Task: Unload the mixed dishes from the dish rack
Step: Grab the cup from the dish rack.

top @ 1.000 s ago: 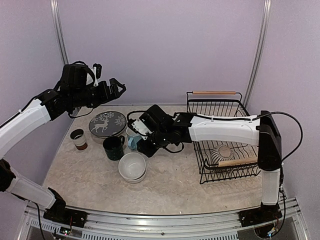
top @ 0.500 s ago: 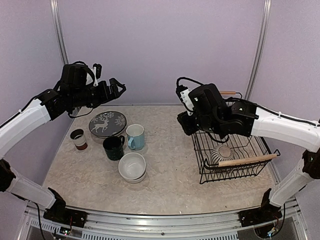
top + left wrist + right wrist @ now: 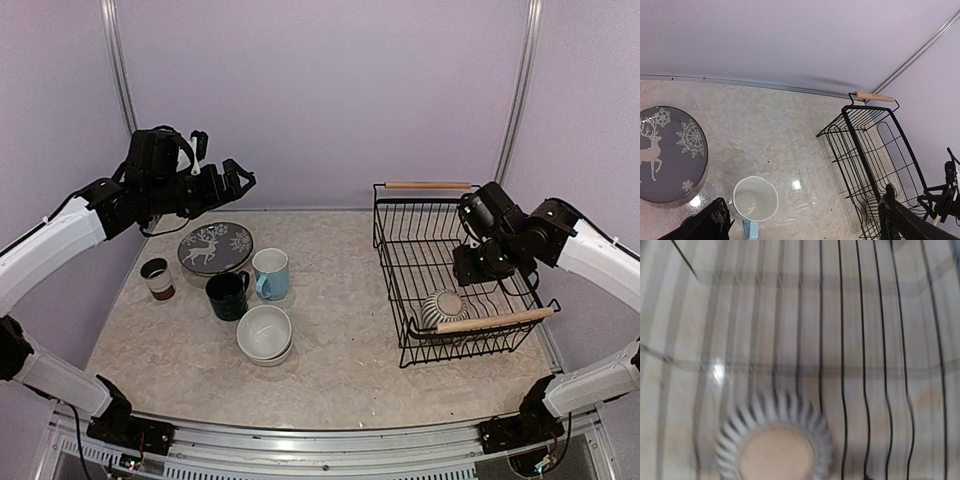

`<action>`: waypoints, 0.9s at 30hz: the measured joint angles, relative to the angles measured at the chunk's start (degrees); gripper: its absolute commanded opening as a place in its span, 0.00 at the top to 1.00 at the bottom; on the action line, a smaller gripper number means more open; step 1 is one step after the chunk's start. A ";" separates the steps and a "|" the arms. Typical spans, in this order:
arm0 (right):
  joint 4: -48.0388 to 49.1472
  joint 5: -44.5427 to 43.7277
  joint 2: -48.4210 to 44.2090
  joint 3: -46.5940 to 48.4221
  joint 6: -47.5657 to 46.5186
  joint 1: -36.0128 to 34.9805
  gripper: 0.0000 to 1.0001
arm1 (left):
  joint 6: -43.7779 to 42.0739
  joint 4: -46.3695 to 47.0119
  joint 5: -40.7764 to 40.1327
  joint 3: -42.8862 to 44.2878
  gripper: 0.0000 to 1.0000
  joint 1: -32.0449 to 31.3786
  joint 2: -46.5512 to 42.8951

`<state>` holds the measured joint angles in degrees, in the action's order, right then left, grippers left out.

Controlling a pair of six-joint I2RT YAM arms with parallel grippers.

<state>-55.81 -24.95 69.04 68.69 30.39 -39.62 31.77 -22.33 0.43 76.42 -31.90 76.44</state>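
The step in hand looks like fetching the only piece seen in the dish rack [image 3: 428,201]. The striped grey dish [image 3: 443,307] lies base-up on the rack floor at its near end, just behind the near wooden handle [image 3: 495,320]. To do it well, the right gripper [image 3: 468,270], hovering over the rack just far of the dish, should drop straight down. It should keep clear of the wires and the handle, grip the rim or foot squarely, and lift vertically before swinging left. Its jaws are about half open, though the blurred wrist view shows no fingers, and it seems to touch nothing. The left gripper [image 3: 232,178] hangs high above the deer plate [image 3: 214,247], its fingers [image 3: 715,224] wide apart and holding nothing.
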 measured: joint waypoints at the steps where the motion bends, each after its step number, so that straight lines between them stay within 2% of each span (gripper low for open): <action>1: -1.16 1.55 0.07 -1.14 0.46 1.05 0.48 | 0.07 0.00 0.24 0.00 0.01 0.00 0.22; 9: -5.18 13.14 2.47 -6.62 -0.98 8.37 0.42 | 0.17 -0.07 0.83 0.00 0.01 0.00 1.05; 17: -4.94 21.24 7.30 -8.92 -4.00 8.90 0.54 | 0.17 -0.07 0.83 0.00 0.01 0.00 1.05; 27: -2.25 23.23 10.62 -12.81 -5.01 8.92 0.57 | 0.17 -0.09 0.87 0.00 0.01 0.00 1.05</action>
<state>-58.06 -1.72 79.66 55.88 25.39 -30.70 31.94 -22.41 1.30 76.42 -31.90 77.49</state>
